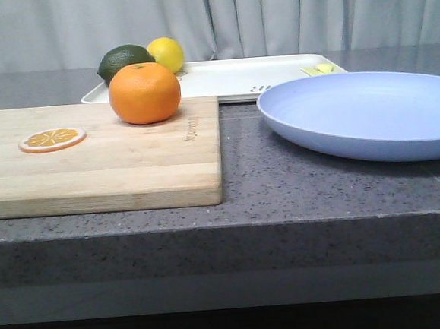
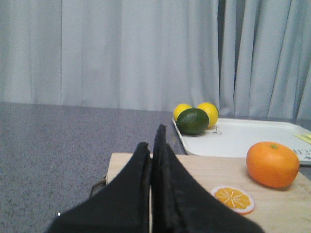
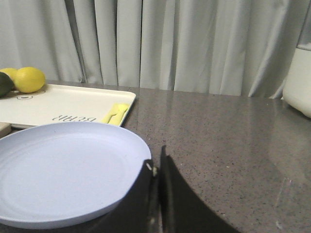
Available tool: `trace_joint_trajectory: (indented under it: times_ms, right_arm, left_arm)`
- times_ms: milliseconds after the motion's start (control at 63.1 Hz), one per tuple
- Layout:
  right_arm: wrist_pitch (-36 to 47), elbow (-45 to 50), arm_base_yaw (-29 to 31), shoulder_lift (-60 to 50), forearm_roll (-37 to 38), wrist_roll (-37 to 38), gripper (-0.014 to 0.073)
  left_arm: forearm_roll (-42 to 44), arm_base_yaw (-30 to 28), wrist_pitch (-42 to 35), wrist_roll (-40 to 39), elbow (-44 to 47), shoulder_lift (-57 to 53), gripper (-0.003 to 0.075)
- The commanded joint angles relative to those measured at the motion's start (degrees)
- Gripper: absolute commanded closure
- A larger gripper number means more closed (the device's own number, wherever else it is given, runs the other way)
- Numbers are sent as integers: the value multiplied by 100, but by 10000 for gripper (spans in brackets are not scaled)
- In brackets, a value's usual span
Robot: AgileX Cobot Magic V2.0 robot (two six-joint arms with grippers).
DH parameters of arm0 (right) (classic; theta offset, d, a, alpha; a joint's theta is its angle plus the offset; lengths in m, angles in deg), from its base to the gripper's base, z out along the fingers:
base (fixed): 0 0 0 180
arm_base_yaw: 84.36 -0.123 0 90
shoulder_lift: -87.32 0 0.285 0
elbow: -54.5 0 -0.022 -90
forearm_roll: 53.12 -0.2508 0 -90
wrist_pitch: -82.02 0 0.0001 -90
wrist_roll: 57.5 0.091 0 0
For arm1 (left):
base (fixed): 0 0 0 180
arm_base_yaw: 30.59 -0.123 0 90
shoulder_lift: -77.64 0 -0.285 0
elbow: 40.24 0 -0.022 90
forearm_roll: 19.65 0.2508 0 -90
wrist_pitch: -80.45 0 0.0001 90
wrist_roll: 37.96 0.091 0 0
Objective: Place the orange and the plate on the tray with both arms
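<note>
The orange (image 1: 144, 93) sits on the back right part of a wooden cutting board (image 1: 98, 170); it also shows in the left wrist view (image 2: 272, 164). The pale lavender-blue plate (image 1: 368, 115) lies on the counter at the right, in front of the off-white tray (image 1: 236, 78). The plate (image 3: 63, 170) and tray (image 3: 63, 104) also show in the right wrist view. My left gripper (image 2: 154, 141) is shut and empty, near the board's left edge, apart from the orange. My right gripper (image 3: 156, 162) is shut and empty beside the plate's rim. Neither gripper shows in the front view.
A dark green lime (image 1: 124, 61) and a yellow lemon (image 1: 165, 53) sit by the tray's far left corner. A flat orange slice (image 1: 52, 139) lies on the board's left part. A small yellow item (image 1: 321, 69) lies on the tray's right end. Grey curtain behind.
</note>
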Motion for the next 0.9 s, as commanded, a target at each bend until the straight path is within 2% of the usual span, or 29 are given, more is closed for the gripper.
trace_joint_trajectory:
  times_ms: [0,254,412,555,887]
  right_arm:
    - [-9,-534,38,82,-26,-62,661]
    - [-653,-1829,38,1115,-26,-62,661]
    - [-1396,-2610,38,2041,-22,-62,661]
    - [-2026,-2902,38,2716,-22,-62,661]
    - [-2256,-2902,38,3683,-22,-62,660]
  left_arm:
    - [-60,-11,23,0,-652,84,740]
    - [-60,-11,1514,0,-2359,1384,740]
    - [-60,-11,2355,0,-3273,2417,740]
    - [-60,-11,2440,0,-3498,3086,740]
    - [-111,-11,2539,0,-3498,3971,740]
